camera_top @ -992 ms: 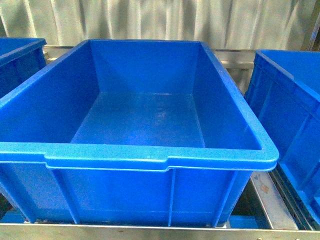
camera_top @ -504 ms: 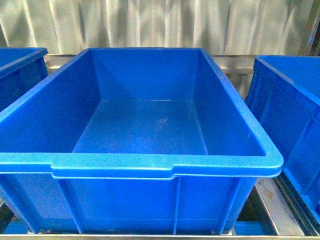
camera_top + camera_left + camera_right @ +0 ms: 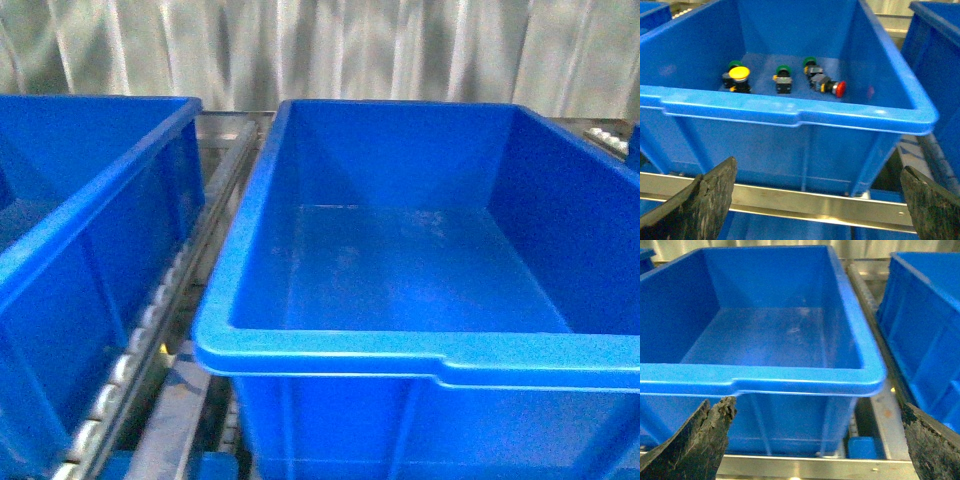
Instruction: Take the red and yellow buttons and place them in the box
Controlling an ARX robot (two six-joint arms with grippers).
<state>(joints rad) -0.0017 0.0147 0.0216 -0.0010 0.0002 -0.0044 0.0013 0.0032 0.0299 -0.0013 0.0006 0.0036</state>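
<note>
Left gripper (image 3: 815,205): its fingers (image 3: 705,200) are spread wide, grasping nothing. The right gripper (image 3: 815,440) is likewise splayed and bare, facing the near rim of an open blue crate (image 3: 790,380). Before the left gripper stands a second blue bin (image 3: 790,107). Five push-button switches sit by the far edge of its floor:
- One yellow button (image 3: 739,74) stands upright, cap up.
- One red button (image 3: 840,90) lies on its side, long axis along the floor, cap toward a side wall.
- There are three green buttons (image 3: 783,70).
</note>
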